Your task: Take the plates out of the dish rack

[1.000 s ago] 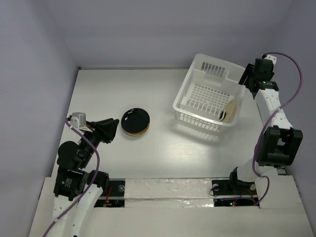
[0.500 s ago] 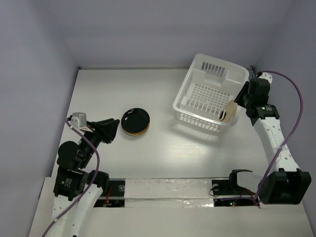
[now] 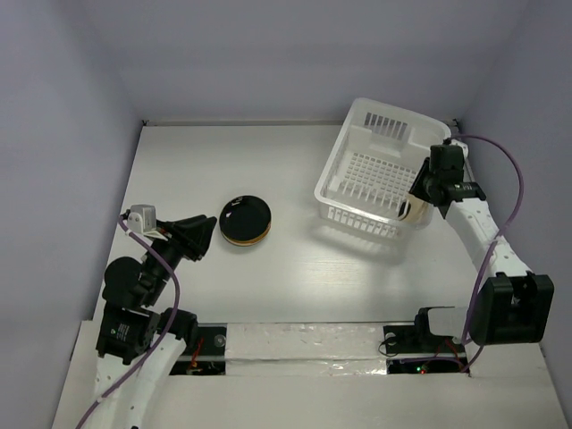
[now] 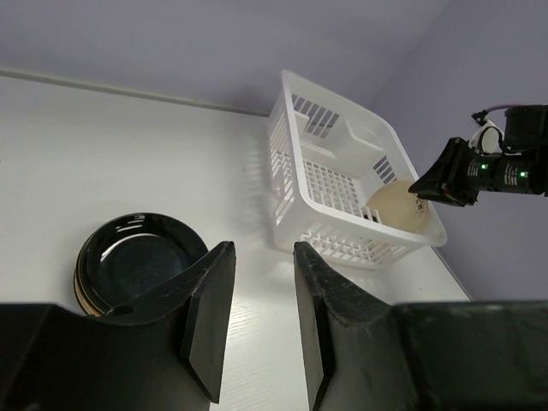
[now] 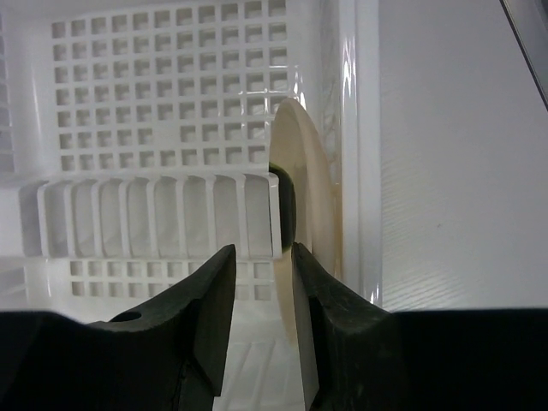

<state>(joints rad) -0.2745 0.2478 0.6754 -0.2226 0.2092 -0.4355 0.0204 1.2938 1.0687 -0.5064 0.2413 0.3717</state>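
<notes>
The white dish rack (image 3: pixel 371 170) stands at the right of the table. A cream plate (image 3: pixel 417 197) stands on edge inside it against the right wall, with a dark plate (image 3: pixel 404 212) beside it. In the right wrist view the cream plate (image 5: pixel 310 184) and the dark plate's edge (image 5: pixel 285 205) sit just ahead of my right gripper (image 5: pixel 264 250). It is open, with the cream rim between its fingers, close to the right one. A stack of plates with a dark one on top (image 3: pixel 245 219) lies mid-table. My left gripper (image 3: pixel 202 234) is open and empty beside it.
Purple walls close in the table on the left, back and right. The rack's right rim (image 5: pixel 368 128) runs close beside the right gripper. In the left wrist view the stack (image 4: pixel 137 261) lies left of the left gripper's fingers and the rack (image 4: pixel 342 184) lies ahead.
My right arm has swung from the far right corner in and down to the rack's right wall, over the cream plate. The left arm has not moved.
</notes>
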